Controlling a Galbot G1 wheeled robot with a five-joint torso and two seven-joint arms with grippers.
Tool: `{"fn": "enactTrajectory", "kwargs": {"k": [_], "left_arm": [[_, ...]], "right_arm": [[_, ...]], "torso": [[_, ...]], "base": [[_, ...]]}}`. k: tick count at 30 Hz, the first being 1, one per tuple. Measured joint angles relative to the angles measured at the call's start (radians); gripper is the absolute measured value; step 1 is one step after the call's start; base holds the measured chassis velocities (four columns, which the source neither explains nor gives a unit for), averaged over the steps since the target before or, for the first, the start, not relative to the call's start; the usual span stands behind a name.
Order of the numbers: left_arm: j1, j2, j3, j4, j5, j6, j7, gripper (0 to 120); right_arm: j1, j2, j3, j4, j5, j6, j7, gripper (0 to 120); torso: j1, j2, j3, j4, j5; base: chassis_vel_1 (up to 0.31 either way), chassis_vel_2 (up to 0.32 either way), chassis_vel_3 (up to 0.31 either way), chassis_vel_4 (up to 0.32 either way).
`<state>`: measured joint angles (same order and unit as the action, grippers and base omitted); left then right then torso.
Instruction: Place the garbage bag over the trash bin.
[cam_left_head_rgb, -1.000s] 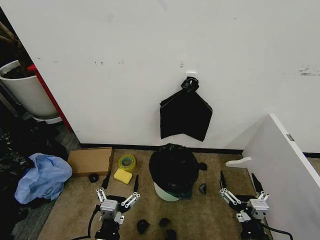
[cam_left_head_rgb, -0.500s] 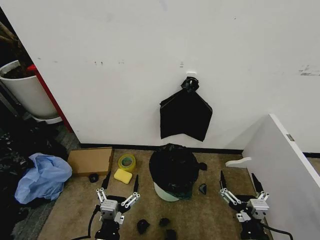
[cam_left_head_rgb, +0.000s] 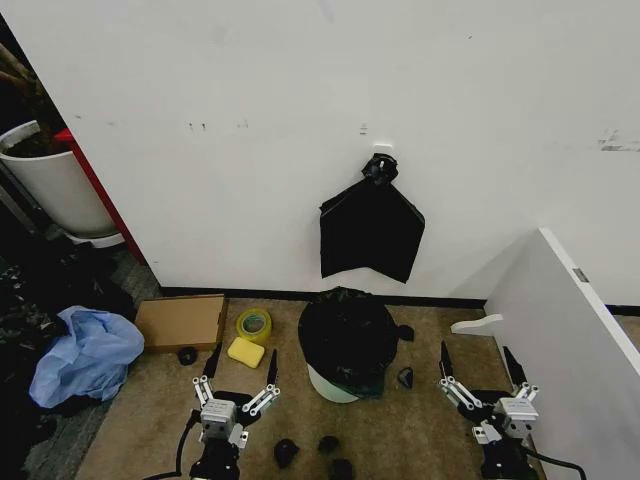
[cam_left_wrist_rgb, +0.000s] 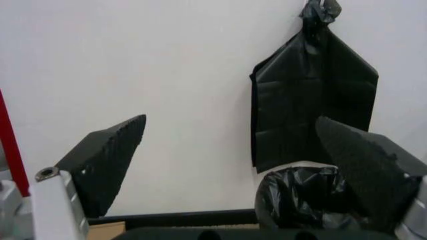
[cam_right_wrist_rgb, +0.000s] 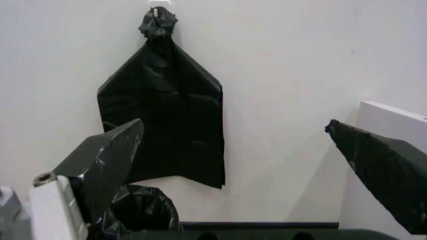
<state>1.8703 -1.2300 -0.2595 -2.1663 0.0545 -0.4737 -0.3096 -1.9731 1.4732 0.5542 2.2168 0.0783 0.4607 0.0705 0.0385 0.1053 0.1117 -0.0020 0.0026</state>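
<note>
On the floor at your far left lie a blue cloth (cam_left_head_rgb: 86, 357), a cardboard box (cam_left_head_rgb: 181, 320), a roll of yellow tape (cam_left_head_rgb: 253, 325) and a yellow sponge (cam_left_head_rgb: 245, 351). Next comes your left gripper (cam_left_head_rgb: 240, 366), high and well apart from the bin, its fingers (cam_left_head_rgb: 212, 362) spread wide and holding nothing. In the middle, against the wall, the garbage bag (cam_left_head_rgb: 347, 335) is draped over the trash bin (cam_left_head_rgb: 328, 387), whose cream base peeks out below (so the covering looks largely done). The next move, I judge, calls for checking the bag's edge sits evenly round the rim. To the right, your right gripper (cam_left_head_rgb: 478, 367) waits beside the white panel (cam_left_head_rgb: 565, 335), fingers released. The wrist views give a level look at the bundle of bags (cam_right_wrist_rgb: 163, 127) hanging from its hook, while the head view lays out the floor scraps (cam_left_head_rgb: 285, 452).
</note>
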Motion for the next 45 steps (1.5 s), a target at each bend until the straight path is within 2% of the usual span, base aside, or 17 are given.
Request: {"fn": "enactTrajectory", "kwargs": {"k": [45], "left_arm": [[0.0,0.0,0.0,0.0,0.0,0.0,0.0,100]], "right_arm": [[0.0,0.0,0.0,0.0,0.0,0.0,0.0,100]], "torso": [[0.0,0.0,0.0,0.0,0.0]], "base": [[0.0,0.0,0.0,0.0]]}}
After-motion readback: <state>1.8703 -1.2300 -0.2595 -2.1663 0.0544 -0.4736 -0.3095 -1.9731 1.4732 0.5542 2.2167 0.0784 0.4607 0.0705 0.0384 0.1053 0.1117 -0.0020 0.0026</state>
